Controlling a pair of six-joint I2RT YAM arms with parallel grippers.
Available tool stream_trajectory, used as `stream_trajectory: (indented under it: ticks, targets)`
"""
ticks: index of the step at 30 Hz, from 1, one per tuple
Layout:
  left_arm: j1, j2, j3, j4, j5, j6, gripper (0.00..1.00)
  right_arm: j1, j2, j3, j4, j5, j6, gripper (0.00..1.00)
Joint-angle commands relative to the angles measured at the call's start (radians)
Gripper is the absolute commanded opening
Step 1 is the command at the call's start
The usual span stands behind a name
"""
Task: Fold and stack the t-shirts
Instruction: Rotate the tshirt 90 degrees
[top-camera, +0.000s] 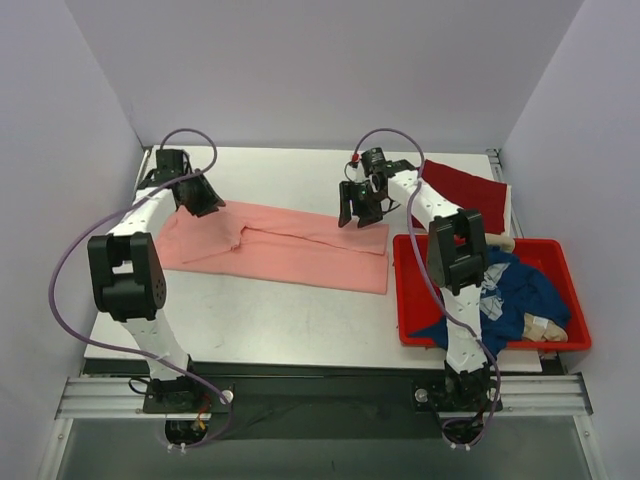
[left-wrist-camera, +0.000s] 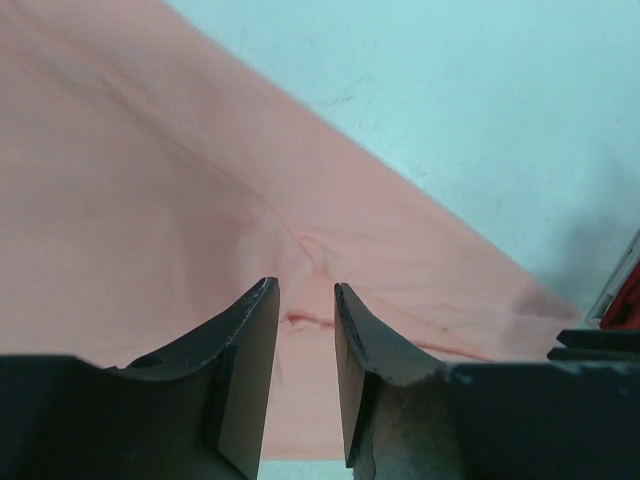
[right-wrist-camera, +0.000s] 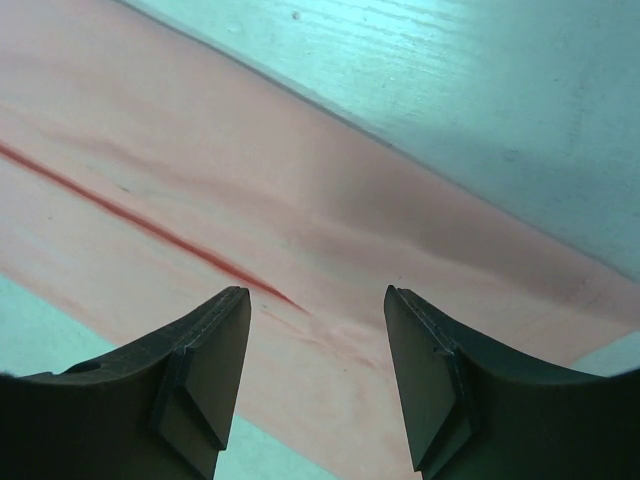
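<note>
The salmon-pink t-shirt (top-camera: 280, 248) lies folded into a long band across the middle of the table. It fills the left wrist view (left-wrist-camera: 150, 200) and the right wrist view (right-wrist-camera: 300, 200). My left gripper (top-camera: 203, 205) hovers over its left end, jaws a little apart and empty (left-wrist-camera: 306, 290). My right gripper (top-camera: 362, 210) hovers over its right end, open and empty (right-wrist-camera: 316, 295). The dark red t-shirt (top-camera: 470, 190) lies flat at the back right, partly behind the right arm. The navy blue t-shirt (top-camera: 520, 290) lies crumpled in the red tub (top-camera: 405, 300).
The red plastic tub stands at the right front of the table and also holds light checked and beige cloth (top-camera: 540, 325). White walls enclose the table at the back and sides. The table's front edge runs just before the arm bases.
</note>
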Motion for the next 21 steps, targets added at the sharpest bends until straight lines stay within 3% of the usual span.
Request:
stream_trajectory:
  ticks: [1, 4, 11, 21]
  targets:
    - [0.004, -0.01, -0.111, 0.003, 0.027, -0.038, 0.39, 0.009, 0.043, -0.023, -0.034, -0.008, -0.038, 0.56]
    - [0.004, -0.008, -0.202, 0.05, 0.027, -0.054, 0.39, 0.007, 0.044, -0.055, -0.034, 0.009, -0.03, 0.56]
    - [0.015, 0.105, -0.234, 0.085, 0.056, -0.069, 0.38, 0.009, 0.014, -0.17, -0.034, 0.002, 0.054, 0.56]
    - [0.017, 0.22, -0.094, 0.018, 0.016, 0.024, 0.38, 0.073, -0.086, -0.406, -0.007, 0.048, 0.134, 0.53]
